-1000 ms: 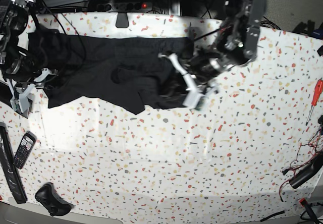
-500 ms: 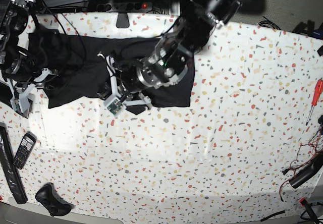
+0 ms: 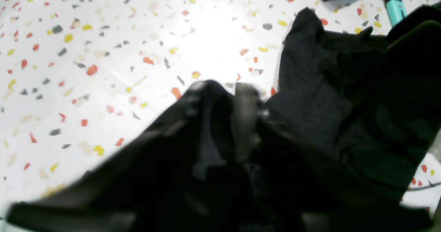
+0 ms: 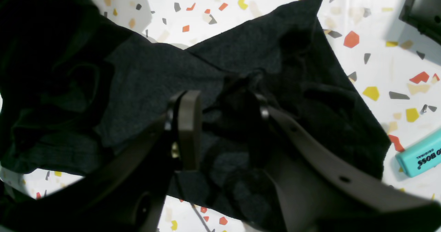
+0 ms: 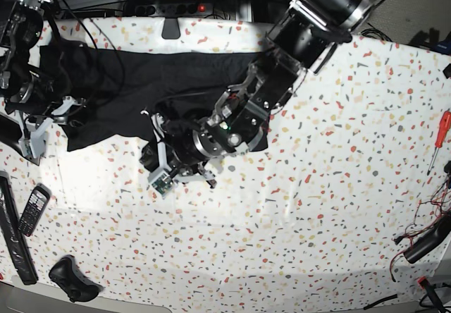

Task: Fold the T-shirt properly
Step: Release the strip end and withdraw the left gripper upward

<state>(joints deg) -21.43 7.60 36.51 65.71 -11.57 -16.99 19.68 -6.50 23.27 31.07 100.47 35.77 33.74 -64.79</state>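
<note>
The black T-shirt (image 5: 141, 80) lies spread along the far left of the speckled table (image 5: 296, 221), plain side up and doubled over itself. My left gripper (image 5: 156, 175) reaches across from the right and is shut on a bunched fold of the shirt (image 3: 310, 104) just past its front edge. In the left wrist view the gripper (image 3: 244, 121) is blurred. My right gripper (image 5: 39, 133) is at the shirt's left corner. In the right wrist view its fingers are part open above the dark fabric (image 4: 155, 70).
A phone (image 5: 32, 209), a long black bar (image 5: 14, 235) and a black lump (image 5: 70, 279) lie at the front left. A teal highlighter (image 4: 418, 154) lies by the shirt's left corner. A red screwdriver (image 5: 441, 138) and cables (image 5: 426, 242) are at the right edge.
My left arm has swept from the right across to the left, then dipped toward the front. The right arm has barely shifted.
</note>
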